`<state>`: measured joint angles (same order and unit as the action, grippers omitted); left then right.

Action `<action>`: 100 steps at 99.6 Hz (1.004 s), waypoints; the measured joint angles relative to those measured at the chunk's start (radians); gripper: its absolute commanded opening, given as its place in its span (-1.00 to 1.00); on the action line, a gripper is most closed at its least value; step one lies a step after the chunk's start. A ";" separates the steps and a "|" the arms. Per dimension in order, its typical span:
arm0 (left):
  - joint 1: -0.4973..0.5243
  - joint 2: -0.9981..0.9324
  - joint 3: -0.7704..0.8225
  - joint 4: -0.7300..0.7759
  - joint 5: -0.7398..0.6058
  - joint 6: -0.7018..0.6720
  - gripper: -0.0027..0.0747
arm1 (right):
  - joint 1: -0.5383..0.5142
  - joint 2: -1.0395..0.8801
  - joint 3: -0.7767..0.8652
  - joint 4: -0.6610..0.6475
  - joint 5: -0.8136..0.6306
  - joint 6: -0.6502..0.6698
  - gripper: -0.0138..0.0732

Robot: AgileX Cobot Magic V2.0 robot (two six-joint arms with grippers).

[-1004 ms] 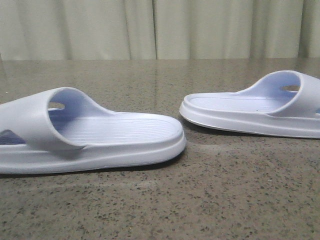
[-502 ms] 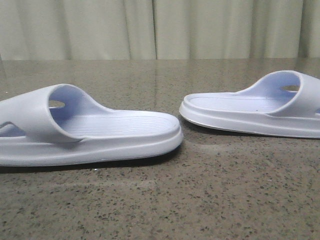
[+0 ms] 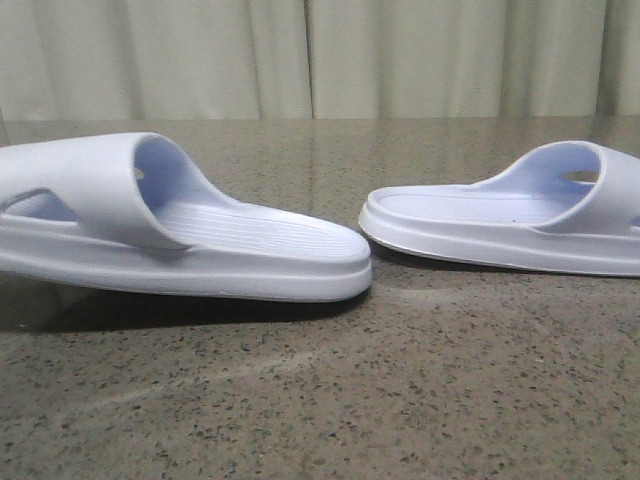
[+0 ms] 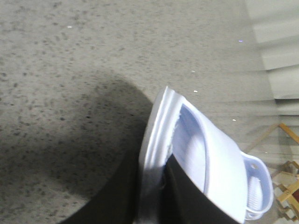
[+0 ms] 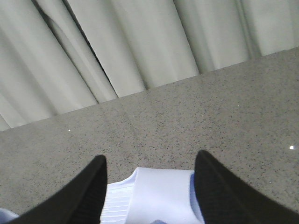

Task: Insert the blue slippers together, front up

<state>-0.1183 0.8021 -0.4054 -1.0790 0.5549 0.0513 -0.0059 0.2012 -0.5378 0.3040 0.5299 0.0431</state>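
Left slipper point(image 3: 180, 235) raised off the table point(image 3: 400, 400), strap end high, open end dipping toward the right slipper point(image 3: 510, 220), long axes nearly in one line. Left gripper point(image 4: 163, 196) pinching the left slipper's sole edge. Right slipper flat on the table, just apart from the left one's tip. Right gripper point(image 5: 149, 186) spread wide, straddling the right slipper's strap, not touching.

Matt foam slippers point(image 3: 200, 240), polished stone table point(image 3: 400, 400)
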 measured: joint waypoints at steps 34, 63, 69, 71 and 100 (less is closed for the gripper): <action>0.000 -0.160 0.000 -0.045 0.009 0.004 -0.89 | 0.000 0.030 0.000 0.000 -0.001 0.026 0.13; 0.000 -0.175 0.000 -0.056 0.009 0.004 -0.89 | -0.006 0.164 0.000 -0.127 -0.001 0.238 0.13; 0.000 -0.175 0.000 -0.056 0.009 0.004 -0.89 | -0.008 0.200 0.000 -0.153 -0.001 0.279 0.13; 0.000 -0.175 0.000 -0.056 0.009 0.004 -0.89 | -0.008 0.215 0.000 -0.159 -0.001 0.292 0.13; 0.000 -0.175 0.000 -0.056 0.009 0.004 -0.89 | -0.008 0.423 0.000 -0.177 -0.008 0.409 0.13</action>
<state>-0.1183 0.6268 -0.4054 -1.1351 0.5644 0.0553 -0.0137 0.6245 -0.5378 0.1271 0.5217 0.4523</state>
